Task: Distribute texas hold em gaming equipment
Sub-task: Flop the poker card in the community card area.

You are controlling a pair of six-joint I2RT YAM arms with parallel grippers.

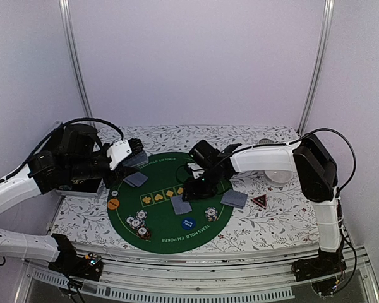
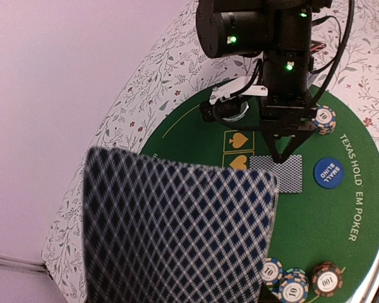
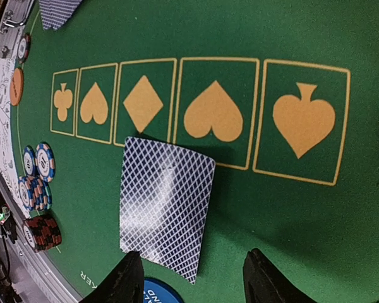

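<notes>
Diamond-backed held cards (image 2: 177, 233) are filling the lower left of the left wrist view, blurred and hiding that gripper's own fingers. The top view is showing the left gripper (image 1: 137, 160) clamped on them over the far left edge of the green mat (image 2: 189, 136).

Beyond them the right gripper (image 2: 282, 151) is pointing down at a single card (image 2: 276, 172) lying flat on the mat. The right wrist view is showing its two fingers (image 3: 129, 281) standing apart, gripping nothing, with the card's near corner between them and its far edge overlapping the diamond and heart boxes.

Only the top view is taking in the triangle marker (image 1: 259, 201), a right-hand card (image 1: 234, 199) beside it and the white bowl (image 1: 279, 177), partly hidden behind the right arm, which is also covering some suit boxes.

Around the single card, the blue button (image 2: 329, 172) is lying just beside it, cut off in the right wrist view. The orange button (image 1: 113, 204) is sitting at the mat's left edge, and striped chips (image 1: 139, 224) are clustering at the near left rim.
</notes>
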